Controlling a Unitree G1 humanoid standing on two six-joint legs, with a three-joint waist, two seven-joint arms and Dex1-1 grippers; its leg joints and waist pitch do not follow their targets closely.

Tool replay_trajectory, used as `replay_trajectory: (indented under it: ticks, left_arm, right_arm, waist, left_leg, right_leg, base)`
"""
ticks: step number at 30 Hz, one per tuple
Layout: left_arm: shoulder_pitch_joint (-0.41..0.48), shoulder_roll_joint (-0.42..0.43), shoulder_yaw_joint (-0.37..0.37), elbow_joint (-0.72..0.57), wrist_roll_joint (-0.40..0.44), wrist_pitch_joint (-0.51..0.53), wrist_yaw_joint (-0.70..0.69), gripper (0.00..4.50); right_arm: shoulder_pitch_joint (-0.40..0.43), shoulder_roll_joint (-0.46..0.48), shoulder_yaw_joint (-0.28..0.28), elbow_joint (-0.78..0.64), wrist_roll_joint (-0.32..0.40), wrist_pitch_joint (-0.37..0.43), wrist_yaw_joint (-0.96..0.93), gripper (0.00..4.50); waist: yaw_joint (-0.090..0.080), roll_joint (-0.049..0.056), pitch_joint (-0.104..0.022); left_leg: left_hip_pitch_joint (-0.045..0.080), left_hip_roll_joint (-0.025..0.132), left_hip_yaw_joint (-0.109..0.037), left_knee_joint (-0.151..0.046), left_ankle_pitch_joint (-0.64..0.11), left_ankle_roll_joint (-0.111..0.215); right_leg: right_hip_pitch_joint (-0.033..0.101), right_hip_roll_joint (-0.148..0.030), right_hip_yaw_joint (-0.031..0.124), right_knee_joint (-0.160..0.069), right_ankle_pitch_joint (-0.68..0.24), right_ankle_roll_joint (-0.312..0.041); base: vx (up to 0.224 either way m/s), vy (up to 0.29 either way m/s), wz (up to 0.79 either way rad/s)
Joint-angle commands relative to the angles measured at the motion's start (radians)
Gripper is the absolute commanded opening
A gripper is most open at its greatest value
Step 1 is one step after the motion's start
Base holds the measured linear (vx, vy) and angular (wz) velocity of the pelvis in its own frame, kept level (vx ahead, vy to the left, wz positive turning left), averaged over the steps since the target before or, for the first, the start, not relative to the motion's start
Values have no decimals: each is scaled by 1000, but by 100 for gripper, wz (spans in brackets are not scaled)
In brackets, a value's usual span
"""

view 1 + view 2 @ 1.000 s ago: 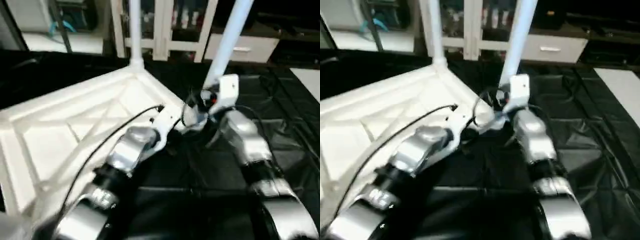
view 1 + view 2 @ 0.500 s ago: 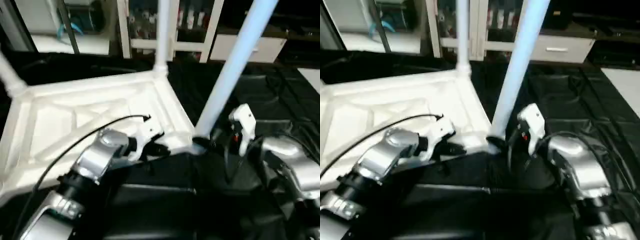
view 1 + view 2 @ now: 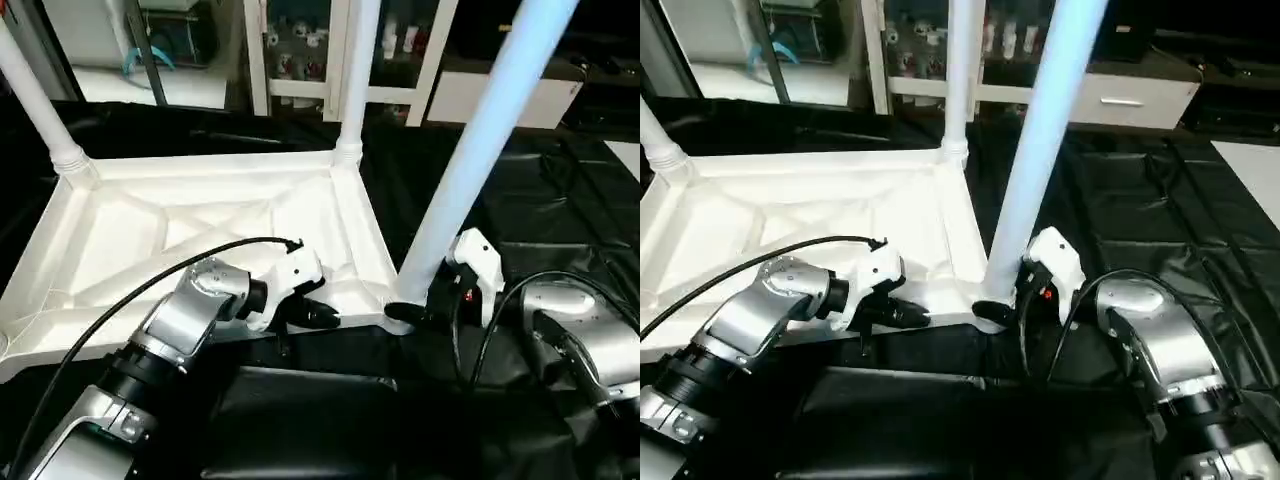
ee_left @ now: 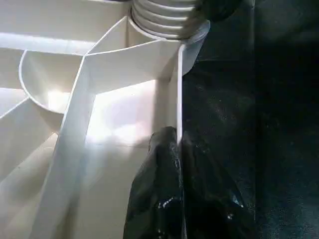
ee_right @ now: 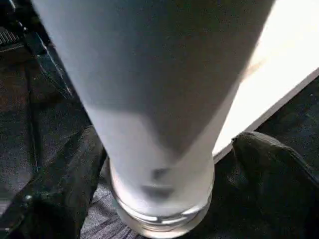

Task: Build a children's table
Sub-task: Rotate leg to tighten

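Upturned children's table (image 3: 200, 215) on the black-covered surface (image 3: 1160, 210). Its three standing legs, the near one (image 3: 470, 170), the far one (image 3: 355, 70) and the left one (image 3: 35, 95), are cut off, the first two by the top edge and the last by the left edge. The silver forearms hide part of the tabletop's near rim. The items on the background shelves (image 3: 300, 40) are too small to identify.
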Motion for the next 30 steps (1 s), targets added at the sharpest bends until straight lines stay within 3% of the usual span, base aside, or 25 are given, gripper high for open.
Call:
replay_trajectory:
  ticks: [1,15,28,30]
  left_arm:
    - [-11,-26,-3,-46,-61,-41,-53,0]
    - [-6,-27,-3,-41,-54,-50,-50,0]
    - [-6,-28,-6,-34,-47,-53,-43,0]
    - [-6,-33,-1,-27,-43,-58,-27,0]
  right_arm:
    - [-22,6,3,16,-10,-23,11,399]
    - [-6,9,0,32,-12,-51,45,276]
    - [25,36,-16,45,-3,-61,34,267]
    - [38,64,-39,69,3,-82,-2,267]
  waist:
    - [-6,-14,-69]
    - [-3,-14,-71]
    - [1,-11,-72]
    - [0,-12,-72]
  left_leg:
    - [20,72,-32,-74,-65,68]
    - [20,71,-32,-71,-60,74]
    - [20,70,-32,-69,-59,74]
    - [20,70,-32,-69,-63,72]
  right_leg:
    - [44,-86,40,-59,-80,-259]
    - [46,-84,39,-57,-79,-257]
    - [46,-84,39,-55,-66,-263]
    - [45,-84,38,-55,-74,-261]
  base:
    - [0,0,0]
    - [0,0,0]
    - [0,0,0]
    - [0,0,0]
